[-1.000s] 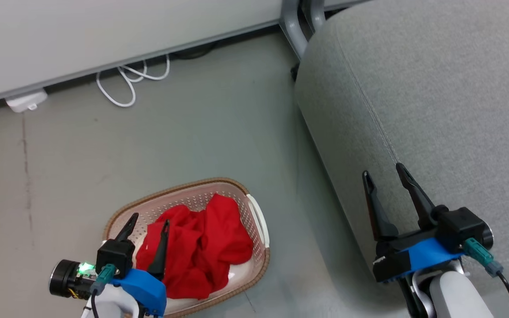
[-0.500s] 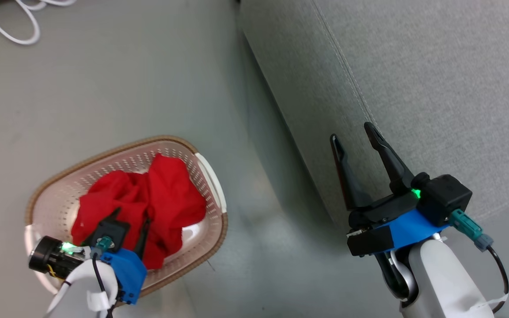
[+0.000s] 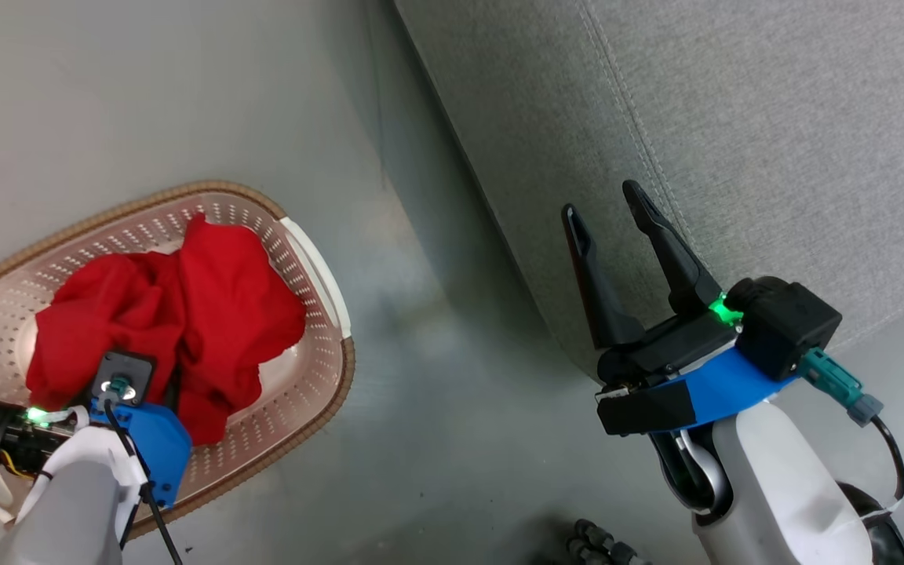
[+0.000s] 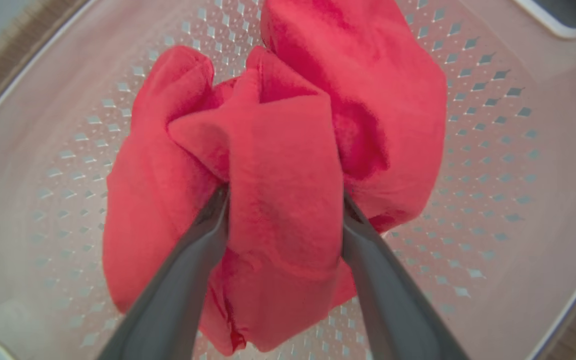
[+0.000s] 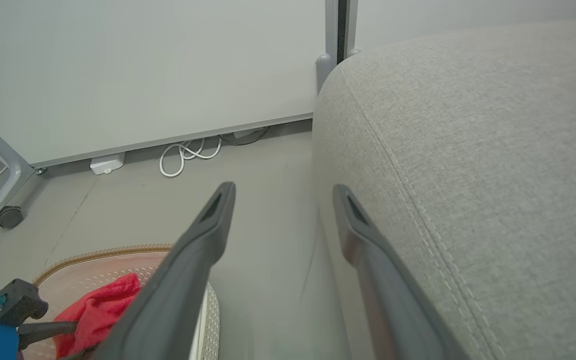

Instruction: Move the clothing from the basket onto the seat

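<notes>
In the basket [image 3: 346, 369], the spread left gripper [image 4: 284, 194] straddles the clothing [image 3: 209, 290]; the right gripper [image 3: 600, 198] gapes beside the seat [image 3: 774, 118].

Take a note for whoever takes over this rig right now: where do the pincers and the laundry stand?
Left pincer: open, fingers down in the basket, straddling a fold of the red clothing; not closed yet.
Right pincer: open, empty, by the front edge of the seat.
Done: no clothing on the visible part of the seat.
To do: close, lift, carry all the clothing to the seat.
</notes>
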Tool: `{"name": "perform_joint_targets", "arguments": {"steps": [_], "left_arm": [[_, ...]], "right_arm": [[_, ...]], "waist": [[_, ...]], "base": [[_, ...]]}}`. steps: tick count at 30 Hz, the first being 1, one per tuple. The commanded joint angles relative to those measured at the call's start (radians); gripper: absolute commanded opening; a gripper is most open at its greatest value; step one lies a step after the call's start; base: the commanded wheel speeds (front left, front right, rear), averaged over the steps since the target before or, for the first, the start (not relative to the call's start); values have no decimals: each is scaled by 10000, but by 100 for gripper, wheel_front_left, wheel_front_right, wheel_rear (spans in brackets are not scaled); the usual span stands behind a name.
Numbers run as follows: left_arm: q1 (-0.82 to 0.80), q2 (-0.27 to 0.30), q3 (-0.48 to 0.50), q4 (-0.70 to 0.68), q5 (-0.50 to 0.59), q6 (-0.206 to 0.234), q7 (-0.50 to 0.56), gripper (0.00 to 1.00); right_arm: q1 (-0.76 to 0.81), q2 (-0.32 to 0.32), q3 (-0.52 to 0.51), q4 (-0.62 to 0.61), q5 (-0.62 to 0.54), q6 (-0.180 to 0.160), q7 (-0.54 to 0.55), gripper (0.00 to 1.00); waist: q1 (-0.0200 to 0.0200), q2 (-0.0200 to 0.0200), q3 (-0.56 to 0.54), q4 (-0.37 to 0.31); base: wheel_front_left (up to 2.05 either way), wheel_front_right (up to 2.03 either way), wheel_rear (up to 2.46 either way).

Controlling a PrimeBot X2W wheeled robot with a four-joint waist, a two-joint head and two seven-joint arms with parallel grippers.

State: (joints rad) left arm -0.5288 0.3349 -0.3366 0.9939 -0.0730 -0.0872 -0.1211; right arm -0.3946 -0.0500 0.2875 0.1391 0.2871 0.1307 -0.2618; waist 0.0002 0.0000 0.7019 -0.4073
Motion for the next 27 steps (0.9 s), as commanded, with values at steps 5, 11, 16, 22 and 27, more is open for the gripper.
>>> {"name": "perform_joint_targets", "arguments": {"steps": [5,11,16,22,27], "left_arm": [[-499,151,75,205,-87,233,27,100],[-870,255,43,385,-141,338,376,100],[-996,323,26,513,-304,262,523,0],[-922,348,-64,575,-355,212,333,0],[-899,285,-140,683,-421,198,181,0]], "right_arm": [[-381,-7,194,-148,285,1,-44,100],[-503,-9,290,-148,422,1,-45,100],[-538,-7,254,-78,520,1,-45,100],[-540,-7,223,-46,559,1,-45,100],[-578,-7,212,-3,538,1,-45,100]], "waist": [[-2,0,511,-139],[-2,0,696,-280],[-2,0,688,-417],[-2,0,671,-434],[-2,0,619,-381]], "base": [[0,0,0],[0,0,0],[0,0,0],[0,0,0],[0,0,0]]}}
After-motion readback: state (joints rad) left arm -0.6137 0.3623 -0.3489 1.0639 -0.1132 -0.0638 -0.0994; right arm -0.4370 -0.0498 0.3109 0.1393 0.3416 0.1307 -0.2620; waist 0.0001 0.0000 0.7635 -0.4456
